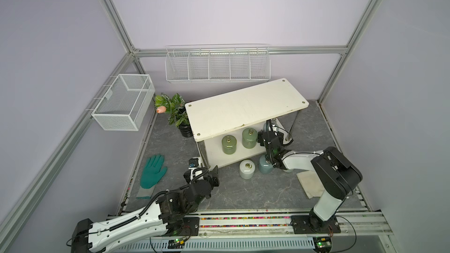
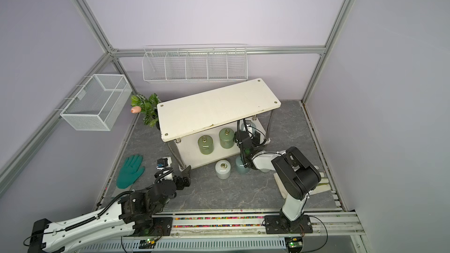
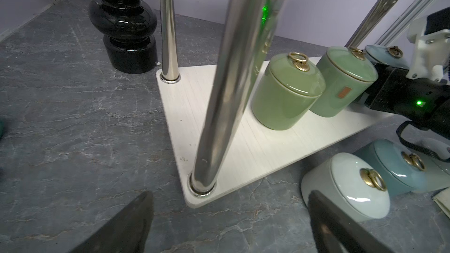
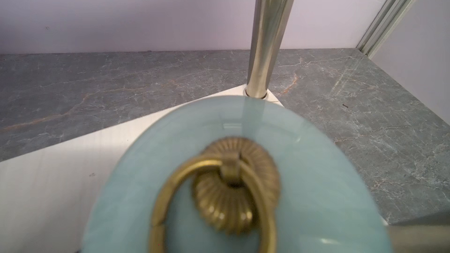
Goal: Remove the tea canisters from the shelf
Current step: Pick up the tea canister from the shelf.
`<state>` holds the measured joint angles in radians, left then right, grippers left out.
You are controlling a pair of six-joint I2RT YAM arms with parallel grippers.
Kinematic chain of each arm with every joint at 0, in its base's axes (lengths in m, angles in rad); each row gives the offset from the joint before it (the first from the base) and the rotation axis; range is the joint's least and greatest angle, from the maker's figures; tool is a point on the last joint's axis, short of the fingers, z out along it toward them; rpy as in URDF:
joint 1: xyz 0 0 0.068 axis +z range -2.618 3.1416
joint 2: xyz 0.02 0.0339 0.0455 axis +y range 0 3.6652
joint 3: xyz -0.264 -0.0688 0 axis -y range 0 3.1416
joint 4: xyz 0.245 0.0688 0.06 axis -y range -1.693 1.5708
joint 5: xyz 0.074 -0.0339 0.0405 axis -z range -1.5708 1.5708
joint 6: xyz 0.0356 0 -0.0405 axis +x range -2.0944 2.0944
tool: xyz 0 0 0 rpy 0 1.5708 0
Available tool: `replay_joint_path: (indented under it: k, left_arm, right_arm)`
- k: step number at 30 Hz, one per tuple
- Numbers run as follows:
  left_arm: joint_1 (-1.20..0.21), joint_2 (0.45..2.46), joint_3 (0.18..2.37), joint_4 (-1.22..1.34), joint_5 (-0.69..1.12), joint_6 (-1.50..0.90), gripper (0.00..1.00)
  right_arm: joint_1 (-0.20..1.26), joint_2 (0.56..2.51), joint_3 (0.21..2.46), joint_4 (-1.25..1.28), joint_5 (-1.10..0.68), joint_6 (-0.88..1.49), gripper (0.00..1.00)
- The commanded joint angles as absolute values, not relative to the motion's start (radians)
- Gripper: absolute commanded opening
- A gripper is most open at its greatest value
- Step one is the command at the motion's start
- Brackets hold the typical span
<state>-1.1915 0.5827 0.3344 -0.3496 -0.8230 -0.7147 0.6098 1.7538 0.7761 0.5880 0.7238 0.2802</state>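
My left gripper (image 3: pixel 230 194) gapes empty beside the shelf (image 1: pixel 243 110)'s near-left leg. My right gripper (image 1: pixel 276 131) is at a pale blue canister (image 4: pixel 316 166) on the lower tier's right end; whether its jaws grip, I cannot tell. Two olive canisters (image 1: pixel 229 144) stand left of it. Two white canisters (image 1: pixel 247 169) and a second blue canister (image 1: pixel 265 165) sit on the floor (image 1: pixel 243 195).

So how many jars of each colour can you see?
Green jars: 2
Blue jars: 2
White jars: 2
Total: 6 jars in view
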Motion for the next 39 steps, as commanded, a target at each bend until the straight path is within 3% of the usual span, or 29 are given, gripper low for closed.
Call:
replay_joint_path:
  k: [1, 6, 14, 19, 28, 31, 39]
  left_arm:
    - [-1.193, 0.565, 0.318, -0.364, -0.858, -0.735, 1.0]
    - [-1.193, 0.555, 0.313, -0.368, -0.863, -0.736, 1.0]
    - [-1.193, 0.554, 0.312, -0.373, -0.865, -0.738, 1.0]
    - [-1.193, 0.554, 0.313, -0.374, -0.865, -0.739, 1.0]
    - [-1.193, 0.555, 0.314, -0.377, -0.873, -0.737, 1.0]
    - [-1.193, 0.557, 0.315, -0.378, -0.874, -0.735, 1.0]
    - [-1.193, 0.556, 0.315, -0.38, -0.879, -0.729, 1.0]
  right_arm:
    - [0.604, 1.769, 0.801, 0.558, 0.742, 0.278, 0.91]
    - [0.602, 1.769, 0.799, 0.56, 0.747, 0.28, 1.0]
    - [0.602, 1.766, 0.791, 0.572, 0.739, 0.276, 0.89]
    - [0.602, 1.761, 0.785, 0.573, 0.73, 0.275, 0.65]
    - [0.602, 1.743, 0.767, 0.583, 0.727, 0.265, 0.59]
    - [0.603, 1.721, 0.766, 0.573, 0.718, 0.258, 0.53]
    - [0.602, 1.637, 0.751, 0.558, 0.708, 0.23, 0.54]
